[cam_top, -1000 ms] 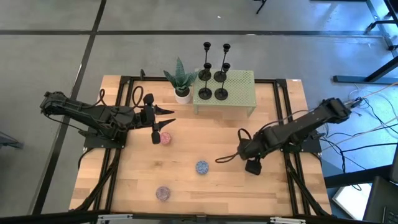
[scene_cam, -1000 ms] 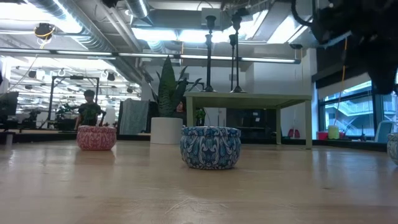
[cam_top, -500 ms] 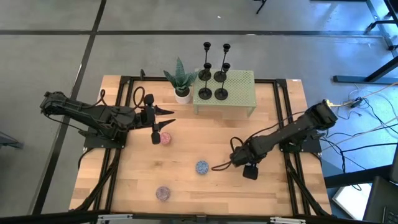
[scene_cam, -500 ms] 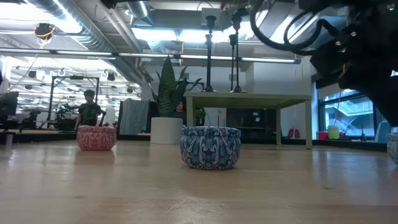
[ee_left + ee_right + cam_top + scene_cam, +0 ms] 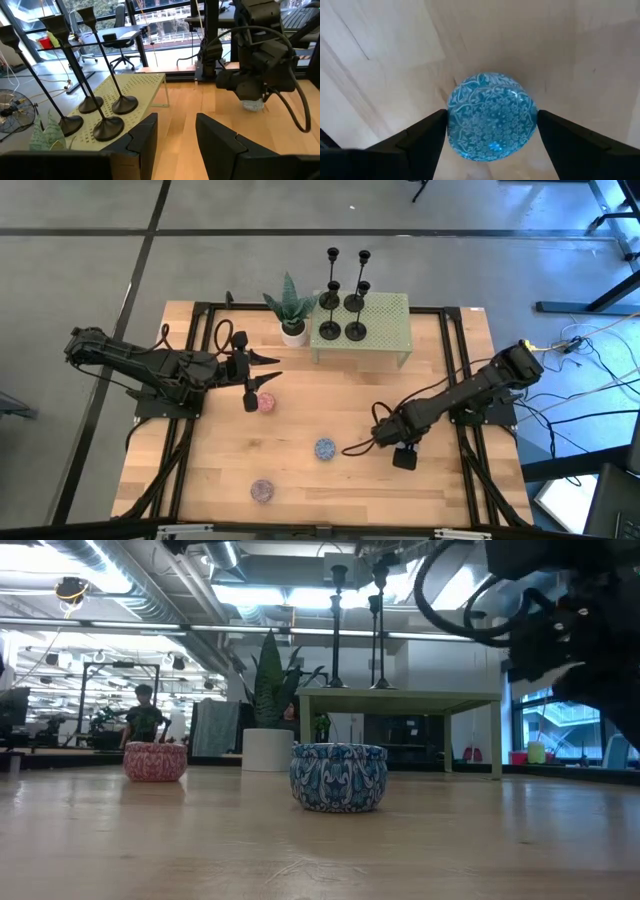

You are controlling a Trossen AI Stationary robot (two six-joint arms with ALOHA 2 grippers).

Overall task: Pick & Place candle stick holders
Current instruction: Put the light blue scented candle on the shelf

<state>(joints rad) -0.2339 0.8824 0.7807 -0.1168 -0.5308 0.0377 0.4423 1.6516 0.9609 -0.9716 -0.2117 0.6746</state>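
Several black candle stick holders (image 5: 329, 331) stand by their round bases on a small green perforated table (image 5: 385, 315) at the far edge; the left wrist view shows the holders (image 5: 107, 127) too. My left gripper (image 5: 272, 367) hovers open left of that table, pointing toward it, with nothing between its fingers (image 5: 176, 125). My right gripper (image 5: 408, 442) hangs open, pointing down over a blue patterned tin (image 5: 325, 448). In the right wrist view the tin (image 5: 492, 125) shows between the two spread fingers. The low view shows another blue tin (image 5: 338, 777) on the wood with no finger beside it.
A spiky green plant in a white pot (image 5: 290, 310) stands left of the green table. A pink tin (image 5: 266, 402) sits below my left gripper, and a purple tin (image 5: 262, 491) lies near the front edge. Bare wood lies to the right of the blue tin.
My right gripper has gone down and toward the table's left and near edge, coming over the blue tin, and has tipped to point more steeply down. Its fingers have stayed spread. The other tins and the holders have kept their places.
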